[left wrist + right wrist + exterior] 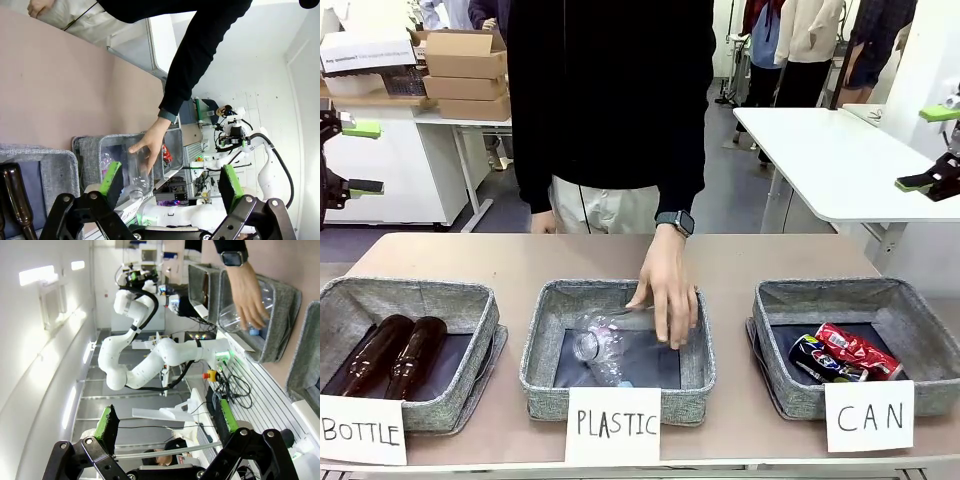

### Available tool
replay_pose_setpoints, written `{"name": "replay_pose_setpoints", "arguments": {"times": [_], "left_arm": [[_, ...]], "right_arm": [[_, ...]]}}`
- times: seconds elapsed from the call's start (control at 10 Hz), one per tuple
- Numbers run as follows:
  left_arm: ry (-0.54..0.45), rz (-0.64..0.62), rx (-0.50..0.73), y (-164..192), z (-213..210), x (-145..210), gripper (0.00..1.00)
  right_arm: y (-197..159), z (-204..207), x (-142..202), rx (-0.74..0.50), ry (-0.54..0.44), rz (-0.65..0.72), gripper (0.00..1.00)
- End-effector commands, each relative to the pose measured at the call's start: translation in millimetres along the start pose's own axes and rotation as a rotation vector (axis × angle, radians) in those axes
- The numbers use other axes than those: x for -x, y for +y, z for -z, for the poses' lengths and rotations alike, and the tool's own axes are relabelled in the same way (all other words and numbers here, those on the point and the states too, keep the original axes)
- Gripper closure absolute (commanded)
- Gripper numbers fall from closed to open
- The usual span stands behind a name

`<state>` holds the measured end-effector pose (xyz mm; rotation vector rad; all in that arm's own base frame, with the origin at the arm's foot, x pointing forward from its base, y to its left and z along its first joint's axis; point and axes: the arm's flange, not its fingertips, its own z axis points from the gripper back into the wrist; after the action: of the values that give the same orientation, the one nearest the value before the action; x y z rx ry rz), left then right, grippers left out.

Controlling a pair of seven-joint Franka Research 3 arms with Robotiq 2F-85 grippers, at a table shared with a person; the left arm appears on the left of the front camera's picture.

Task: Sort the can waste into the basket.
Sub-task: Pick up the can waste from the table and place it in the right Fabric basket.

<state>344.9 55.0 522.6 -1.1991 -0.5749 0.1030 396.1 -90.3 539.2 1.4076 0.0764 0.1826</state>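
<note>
Front view: three grey woven baskets stand in a row on the tan surface (760, 255), each with a white paper sign leaning on its near wall. The right basket (910, 300), at the lower right of the frame and signed CAN (869, 416), holds both items of can waste, lying on their sides and touching on its dark lining: the red can (858, 350) toward the right and the black can (817, 358) just left of it. The middle basket (545, 340), signed PLASTIC (612, 424), holds two clear plastic bottles (605, 350); the person's hand (666, 290) reaches down from the far side and rests its fingers on one of them. The left basket (425, 300), signed BOTTLE (362, 431), holds two brown glass bottles (392, 355) lying side by side.

Left wrist view: the left gripper (170, 182) rises from the bottom edge, its green-padded fingers spread wide with nothing between them; it hangs above the surface, well apart from the baskets.

Right wrist view: the right gripper (165, 422) likewise stands fully open and empty, with the person's hand and the plastic bottles in the upper right of the frame.
</note>
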Motion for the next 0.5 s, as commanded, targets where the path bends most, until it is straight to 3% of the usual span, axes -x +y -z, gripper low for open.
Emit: {"name": "replay_pose_setpoints", "arguments": {"times": [0.0,0.4], "left_arm": [[0.002,-0.013,0.008,-3.3,-0.2,-0.2,0.00],[0.002,-0.013,0.008,-3.3,-0.2,-0.2,0.00]], "right_arm": [[0.6,-1.5,1.7,0.004,0.011,-0.022,0.00],[0.6,-1.5,1.7,0.004,0.011,-0.022,0.00]]}}
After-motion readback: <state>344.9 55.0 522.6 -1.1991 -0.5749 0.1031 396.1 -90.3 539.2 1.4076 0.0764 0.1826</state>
